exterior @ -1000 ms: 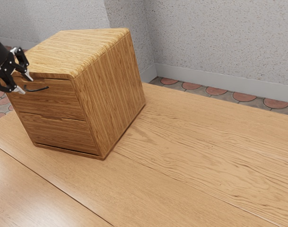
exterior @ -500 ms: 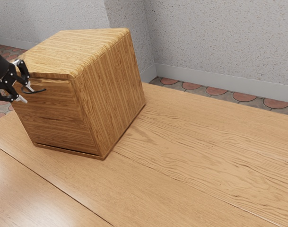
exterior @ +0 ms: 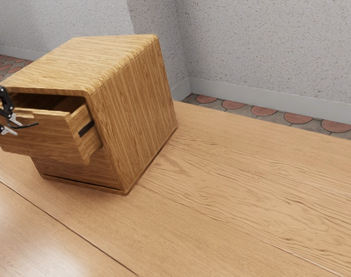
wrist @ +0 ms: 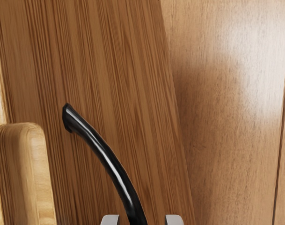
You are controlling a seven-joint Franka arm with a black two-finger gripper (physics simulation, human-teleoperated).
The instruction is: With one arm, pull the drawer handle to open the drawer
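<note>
Gripper (exterior: pixel 7 121) half cut off; handle (wrist: pixel 102 159) btwn parted fingers (wrist: pixel 109 220); drawer (exterior: pixel 48 134) out.

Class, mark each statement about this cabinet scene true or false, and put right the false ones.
1. The top drawer of the cabinet stands pulled out. True.
2. The lower drawer is pulled out as well. False: it sits shut, flush with the cabinet's front.
3. The black handle passes between the fingers of the pincer. True.
4. The cabinet stands on a tiled floor. False: it stands on the wooden table.
</note>
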